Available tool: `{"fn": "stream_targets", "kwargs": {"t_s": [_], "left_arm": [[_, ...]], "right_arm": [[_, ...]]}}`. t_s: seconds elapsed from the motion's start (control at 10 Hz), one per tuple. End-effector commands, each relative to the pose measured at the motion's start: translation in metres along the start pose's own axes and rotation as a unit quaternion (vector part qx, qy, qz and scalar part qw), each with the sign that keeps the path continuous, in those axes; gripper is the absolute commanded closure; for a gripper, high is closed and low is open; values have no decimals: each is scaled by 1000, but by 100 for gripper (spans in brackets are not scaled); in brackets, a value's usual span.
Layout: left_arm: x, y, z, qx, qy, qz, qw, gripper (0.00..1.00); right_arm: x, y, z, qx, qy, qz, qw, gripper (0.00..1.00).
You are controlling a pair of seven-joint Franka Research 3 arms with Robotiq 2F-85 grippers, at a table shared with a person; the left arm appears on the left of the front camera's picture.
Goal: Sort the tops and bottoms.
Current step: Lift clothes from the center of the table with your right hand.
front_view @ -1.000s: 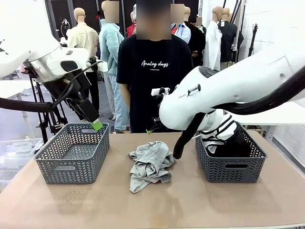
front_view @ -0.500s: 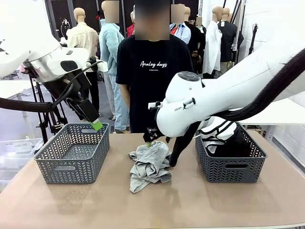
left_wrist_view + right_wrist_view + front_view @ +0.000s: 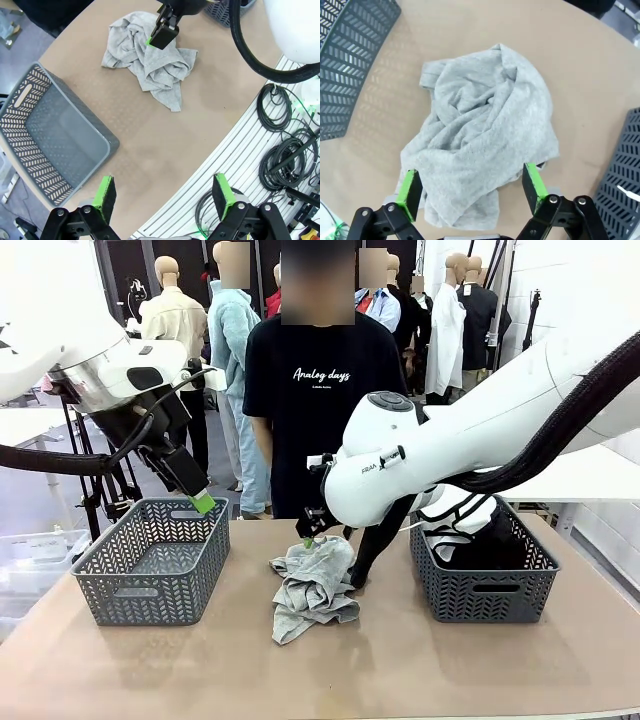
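A: What's the biggest thing in front of us?

B: The tan surface (image 3: 420, 670), with a person in a black printed T-shirt (image 3: 322, 390) standing at its far side. Both white arms reach over it.

A: And the containers?

B: Two grey perforated baskets. The left basket (image 3: 150, 560) sits toward the robot's left and shows only its bare grey floor. The right basket (image 3: 485, 575) sits toward the robot's right and holds black and white clothing (image 3: 470, 525).

A: Where is the piece being sorted?

B: A crumpled grey garment (image 3: 315, 585) lies on the surface between the two baskets, touching neither. In the right wrist view the grey garment (image 3: 480, 150) is bunched in folds, with a corner of the left basket (image 3: 350, 55) at one edge and the rim of the right basket (image 3: 625, 175) at the other.

A: What is the right gripper doing?

B: The right gripper (image 3: 312, 536) hangs just over the far top edge of the garment. Seen from its own wrist, the right gripper (image 3: 472, 187) has its fingers spread wide with the cloth beneath them, gripping nothing.

A: And the left one?

B: The left gripper (image 3: 198, 498) is above the far rim of the left basket, well apart from the garment. From its wrist, the left gripper (image 3: 165, 195) has fingers spread too, with nothing between them; the garment (image 3: 150, 57) lies farther off, the other arm's gripper over it.
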State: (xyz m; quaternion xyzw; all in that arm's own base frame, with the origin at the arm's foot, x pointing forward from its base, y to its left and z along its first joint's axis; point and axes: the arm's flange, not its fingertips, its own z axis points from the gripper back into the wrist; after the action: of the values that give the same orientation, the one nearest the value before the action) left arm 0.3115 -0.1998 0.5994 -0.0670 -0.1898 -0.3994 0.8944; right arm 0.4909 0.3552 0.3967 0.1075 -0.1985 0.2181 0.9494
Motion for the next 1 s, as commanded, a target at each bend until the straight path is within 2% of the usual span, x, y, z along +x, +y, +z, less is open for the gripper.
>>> {"fn": "stream_targets", "kwargs": {"t_s": [0.0,0.1,0.2,0.4,0.5,0.7,0.9], "left_arm": [[0,1,0,1,-2,0,1000,0],[0,1,0,1,-2,0,1000,0],[0,1,0,1,-2,0,1000,0],[0,1,0,1,-2,0,1000,0],[0,1,0,1,-2,0,1000,0],[0,1,0,1,-2,0,1000,0],[0,1,0,1,-2,0,1000,0]], "right_arm": [[-3,22,1,-38,-3,-19,999,0],[0,40,6,-74,-1,-56,996,0],[6,49,9,-87,8,-63,994,0],[16,52,1,-61,61,-112,990,0],[22,53,-3,-87,60,-149,983,0],[31,51,-20,-92,57,-204,973,0],[36,43,-40,-104,70,-216,968,0]]}}
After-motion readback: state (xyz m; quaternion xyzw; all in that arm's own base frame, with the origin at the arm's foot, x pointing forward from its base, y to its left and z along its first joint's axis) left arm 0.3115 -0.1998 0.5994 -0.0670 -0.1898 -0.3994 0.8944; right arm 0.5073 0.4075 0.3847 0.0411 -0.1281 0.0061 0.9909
